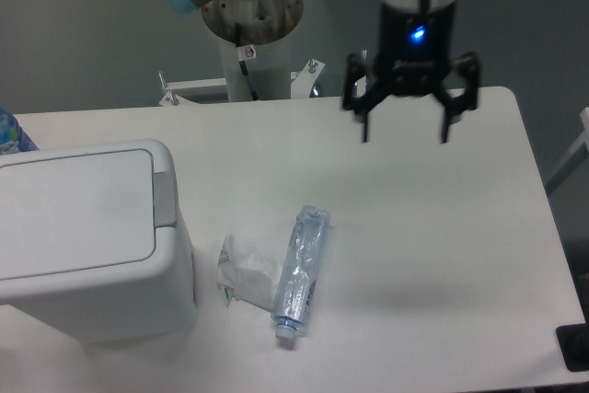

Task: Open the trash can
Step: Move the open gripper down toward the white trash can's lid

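At left edge of the desk [442, 246] sits the trash can [87, 246], lid [74, 213] flat and closed, grey push button [165, 199] on the rim facing the middle of the desk. Pincer [405, 131] hangs well apart from it, over the far right side, fingers spread, holding nothing. Can looks like stiff, smooth, light plastic, probably slides if shoved sideways. Likely no grasp needed: press straight down on the button with a fingertip. Crushed clear bottle [299, 273] and a crumpled wrapper [241, 275] lie just beside the can.
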Robot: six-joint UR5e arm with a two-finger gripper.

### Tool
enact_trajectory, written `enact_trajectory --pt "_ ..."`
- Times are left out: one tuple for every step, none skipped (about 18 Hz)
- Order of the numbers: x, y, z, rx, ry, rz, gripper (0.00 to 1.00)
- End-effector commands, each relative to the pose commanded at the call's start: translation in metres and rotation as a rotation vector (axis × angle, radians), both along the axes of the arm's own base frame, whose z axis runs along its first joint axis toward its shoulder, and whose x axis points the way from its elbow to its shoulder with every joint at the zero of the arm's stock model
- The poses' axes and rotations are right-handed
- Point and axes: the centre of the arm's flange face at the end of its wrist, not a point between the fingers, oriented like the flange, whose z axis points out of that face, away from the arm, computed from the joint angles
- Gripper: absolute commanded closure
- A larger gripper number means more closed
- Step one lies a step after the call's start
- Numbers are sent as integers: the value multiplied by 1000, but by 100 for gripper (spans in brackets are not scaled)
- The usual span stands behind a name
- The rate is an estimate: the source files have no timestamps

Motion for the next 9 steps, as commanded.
enact_trajectory --pt "5 5 1 10 -11 20 0" --pt "12 11 0 22 -32 41 0" --pt "22 21 -1 43 -62 52 0" --pt "31 29 -4 60 -98 63 0" --pt "33 33 -7 71 -129 78 0" --pt "36 37 -8 84 -155 86 0" --pt "41 42 -9 97 -178 86 0" --pt "46 47 -12 104 -198 81 0" --pt "53 52 -12 110 -211 67 0"
